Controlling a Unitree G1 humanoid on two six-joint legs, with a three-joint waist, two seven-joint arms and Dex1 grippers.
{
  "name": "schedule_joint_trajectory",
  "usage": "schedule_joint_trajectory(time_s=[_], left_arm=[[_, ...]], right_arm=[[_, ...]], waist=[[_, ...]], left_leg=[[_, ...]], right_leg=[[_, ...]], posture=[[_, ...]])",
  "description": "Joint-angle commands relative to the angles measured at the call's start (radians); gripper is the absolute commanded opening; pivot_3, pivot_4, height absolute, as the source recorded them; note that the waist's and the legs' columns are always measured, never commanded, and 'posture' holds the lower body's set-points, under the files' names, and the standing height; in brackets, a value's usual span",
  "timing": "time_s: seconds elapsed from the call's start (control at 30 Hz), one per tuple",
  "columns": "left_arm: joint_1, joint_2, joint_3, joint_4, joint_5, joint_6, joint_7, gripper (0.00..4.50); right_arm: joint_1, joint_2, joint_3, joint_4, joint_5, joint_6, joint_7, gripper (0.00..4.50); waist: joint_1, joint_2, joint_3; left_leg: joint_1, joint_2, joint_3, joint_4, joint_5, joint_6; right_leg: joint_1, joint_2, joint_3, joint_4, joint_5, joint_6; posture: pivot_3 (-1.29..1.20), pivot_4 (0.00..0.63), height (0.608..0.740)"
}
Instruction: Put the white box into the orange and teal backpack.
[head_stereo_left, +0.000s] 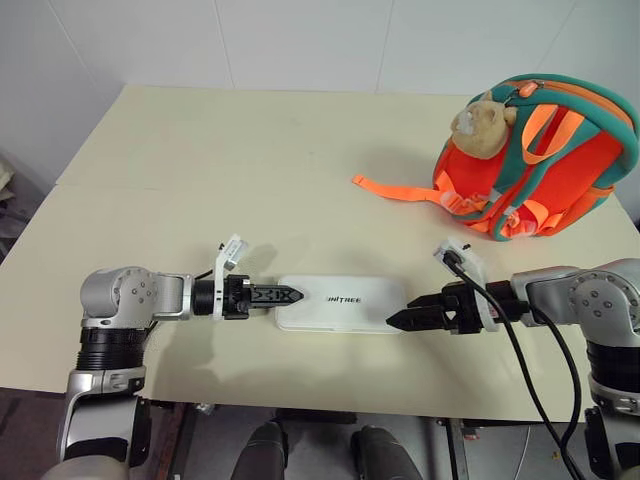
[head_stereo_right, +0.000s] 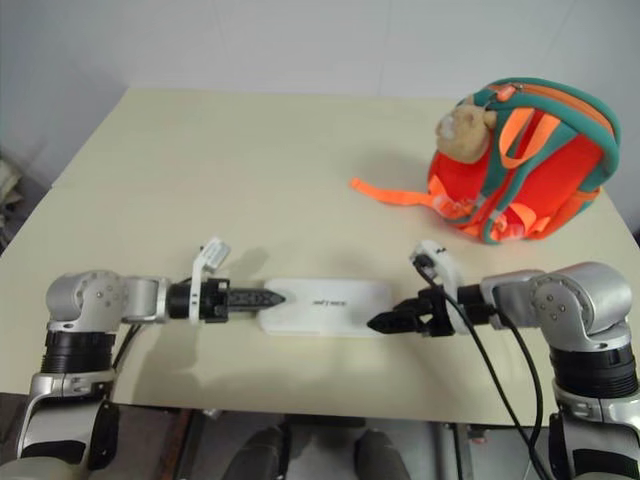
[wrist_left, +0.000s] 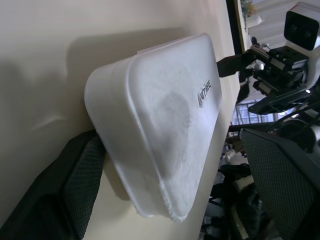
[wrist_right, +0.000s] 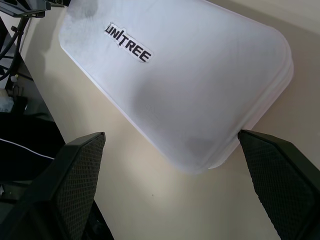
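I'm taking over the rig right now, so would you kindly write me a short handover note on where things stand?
Left gripper: open, at one short end of the white box, holding nothing.
Right gripper: open, at the opposite short end, holding nothing.
The box lies flat on the table near its front edge. The orange and teal backpack sits at the far right of the table, apart from the box.
Done: both grippers lined up on the box.
Left: grip it, lift it, put it into the backpack.
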Motion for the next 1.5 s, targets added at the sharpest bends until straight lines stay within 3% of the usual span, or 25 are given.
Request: schedule_joint_trajectory(time_s=[0.03,0.3,0.47,0.63,0.73,0.93,1.07,1.17,1.33,1.5], left_arm=[[-0.008,0.003,-0.063,0.033,-0.002,0.04,-0.019,4.48],[-0.05,-0.004,-0.101,0.078,-0.018,0.047,-0.069,4.48],[-0.074,0.01,-0.127,0.105,-0.012,0.033,-0.106,3.46],[-0.105,0.04,-0.138,0.145,-0.007,0.018,-0.143,1.93],[-0.113,0.045,-0.134,0.152,-0.009,0.022,-0.151,1.28],[-0.102,0.025,-0.033,0.11,-0.041,0.013,-0.118,1.27],[-0.056,0.071,0.001,0.014,-0.071,-0.001,-0.133,1.27],[0.025,0.13,0.014,-0.082,-0.075,-0.052,-0.154,1.27],[0.134,0.144,0.106,-0.135,-0.078,-0.102,-0.114,1.27],[0.188,0.105,0.143,-0.186,-0.096,-0.11,-0.061,1.27]], right_arm=[[0.009,0.008,-0.008,-0.038,0.009,-0.014,-0.005,4.5],[0.037,0.047,-0.02,-0.064,0.016,-0.022,-0.029,4.5],[0.059,0.029,-0.016,-0.083,0.014,-0.043,-0.02,4.5],[0.095,-0.012,0.0,-0.095,0.009,-0.088,0.01,4.5],[0.121,-0.033,0.01,-0.091,0.003,-0.124,0.027,4.5],[0.194,-0.103,-0.008,-0.071,-0.056,-0.281,0.074,4.5],[0.191,-0.17,-0.068,0.034,-0.134,-0.442,0.118,4.5],[0.142,-0.23,-0.136,0.2,-0.217,-0.584,0.127,4.5],[0.035,-0.301,-0.183,0.435,-0.345,-0.779,0.113,4.5],[-0.098,-0.266,-0.138,0.604,-0.443,-0.941,0.121,4.5]], waist=[[0.0,0.0,0.0],[0.0,0.0,0.0],[-0.001,0.0,0.0],[0.0,0.0,0.0],[-0.002,0.0,0.0],[-0.001,0.0,0.0],[-0.003,0.0,0.0],[-0.006,0.0,0.0],[-0.002,0.0,0.0],[-0.005,0.0,0.0]], left_leg=[[0.0,0.0,0.0,0.0,0.0,0.0],[0.0,0.0,0.0,0.0,0.0,0.0],[-0.002,0.0,0.0,0.0,0.0,-0.001],[-0.01,0.0,0.0,0.001,0.002,-0.003],[-0.01,-0.001,0.0,0.001,0.002,-0.003],[-0.01,0.0,0.0,0.001,0.002,-0.002],[-0.01,-0.001,0.001,0.002,0.002,-0.002],[-0.01,0.0,0.002,0.001,0.002,-0.002],[-0.01,0.001,0.003,0.001,0.002,-0.002],[-0.009,0.001,0.004,0.001,0.002,-0.002]], right_leg=[[0.0,0.0,0.0,0.0,0.0,0.0],[0.0,0.0,0.0,0.0,0.0,0.0],[-0.001,0.0,0.0,0.0,0.0,0.0],[-0.011,0.001,0.0,0.003,0.0,0.0],[-0.011,0.001,0.0,0.003,0.0,0.0],[-0.011,0.001,0.0,0.003,0.0,0.0],[-0.011,0.001,0.001,0.003,0.0,0.001],[-0.012,0.001,0.002,0.003,0.0,0.001],[-0.012,0.001,0.002,0.003,0.0,0.001],[-0.012,0.001,0.003,0.003,0.0,0.001]], posture=[[0.0,0.15,0.74],[0.0,0.15,0.74],[0.0,0.15,0.74],[0.0,0.15,0.74],[0.0,0.15,0.74],[0.0,0.15,0.74],[0.0,0.15,0.74],[0.0,0.15,0.74],[0.0,0.15,0.74],[0.0,0.15,0.74]])
